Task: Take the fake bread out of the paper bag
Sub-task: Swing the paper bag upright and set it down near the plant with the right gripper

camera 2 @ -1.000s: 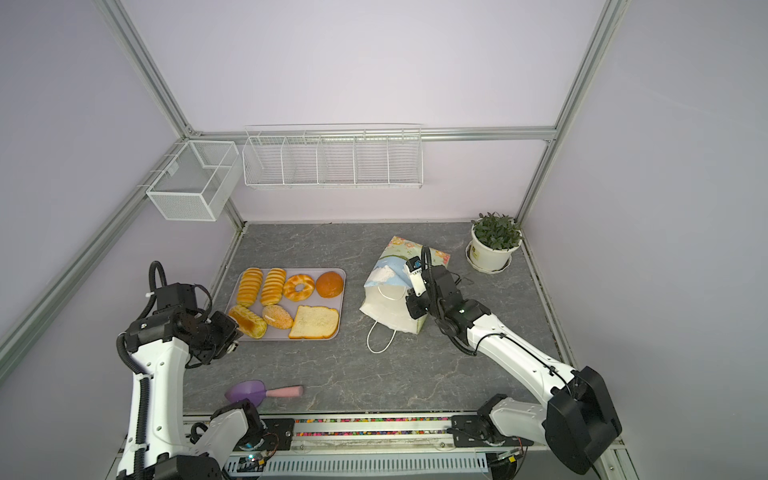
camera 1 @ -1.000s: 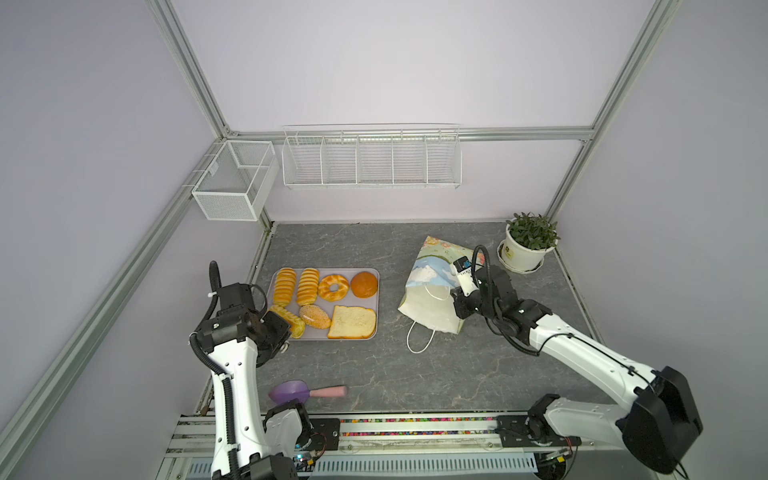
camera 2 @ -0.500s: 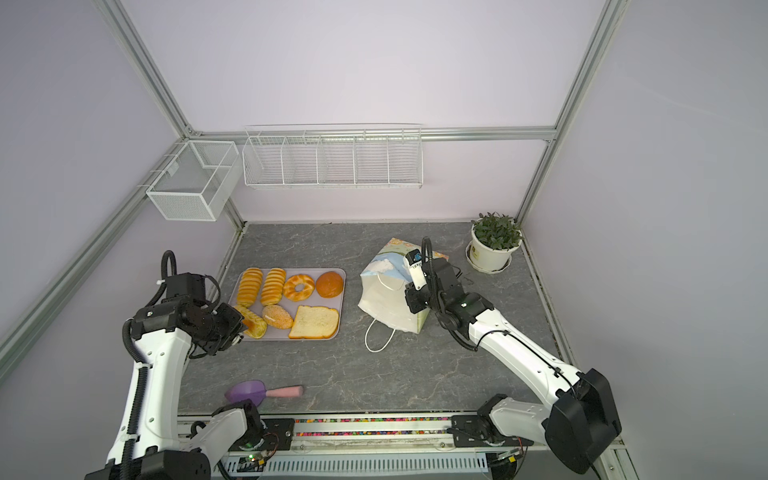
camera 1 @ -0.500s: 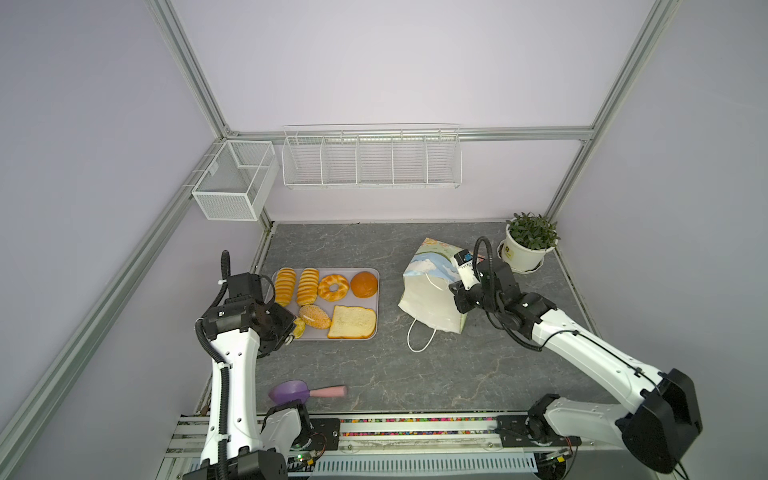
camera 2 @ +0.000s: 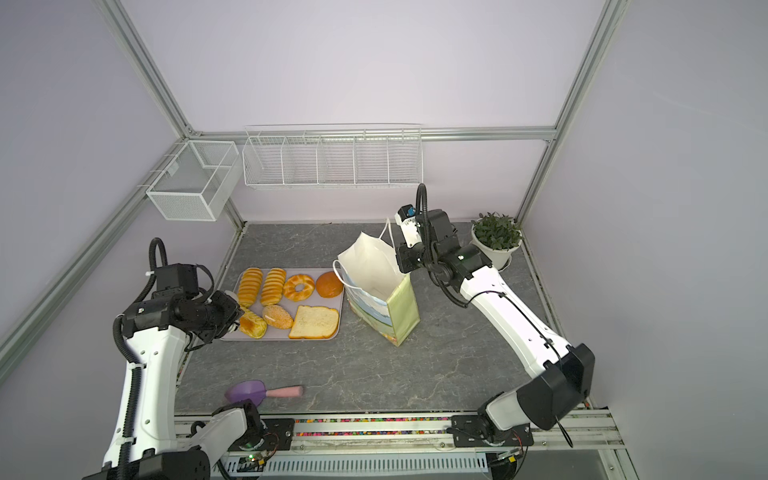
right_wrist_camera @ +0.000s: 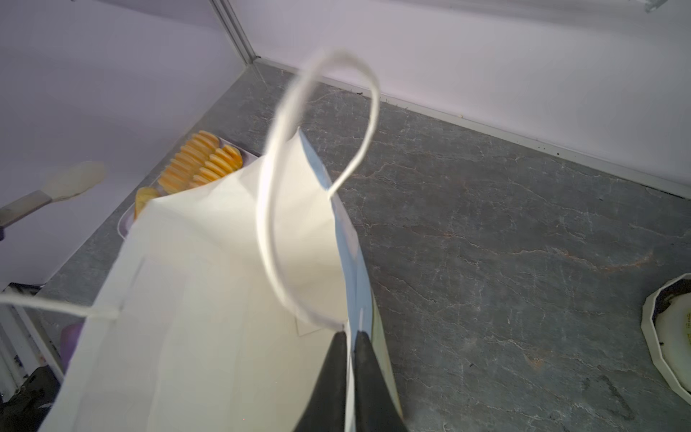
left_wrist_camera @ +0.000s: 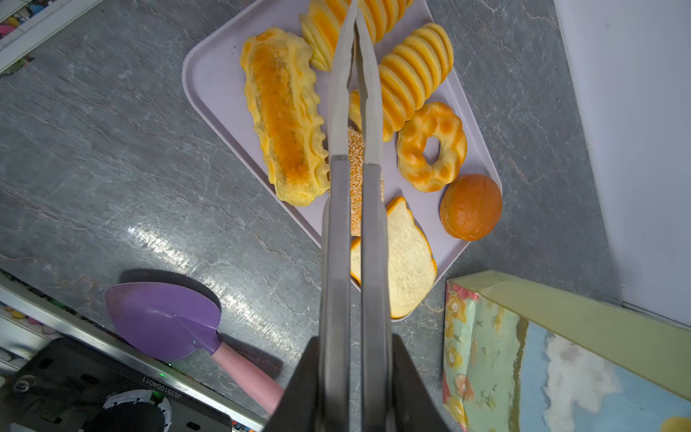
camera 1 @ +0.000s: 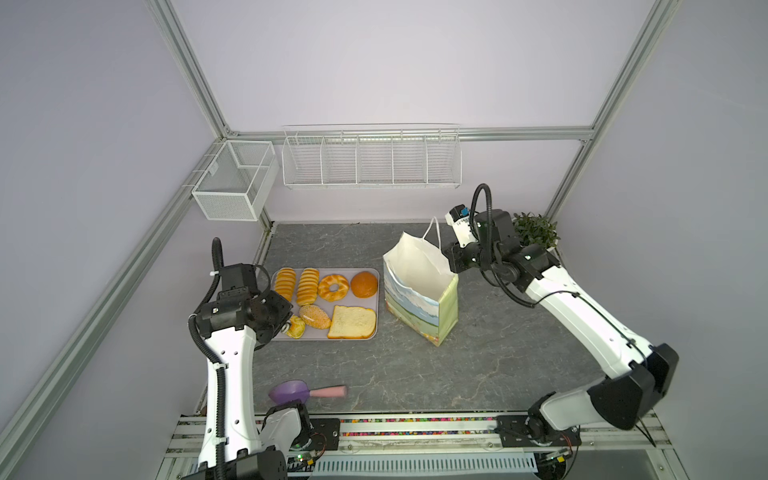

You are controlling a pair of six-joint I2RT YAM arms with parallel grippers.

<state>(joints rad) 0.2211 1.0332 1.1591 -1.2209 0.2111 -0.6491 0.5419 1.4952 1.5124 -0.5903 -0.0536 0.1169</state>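
Both top views look down from high over the front of the table (camera 1: 478,365), facing the back wall (camera 1: 374,62), and show you nearly the same whole scene. Your left wrist view sits close over the tray (left_wrist_camera: 209,74), your right wrist view close at the paper bag (right_wrist_camera: 205,299); each catches both things.

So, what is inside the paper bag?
Only the white inner walls of the paper bag show, and nothing lies in the part that I can see. Its bottom is hidden in every view, so I cannot call it empty.
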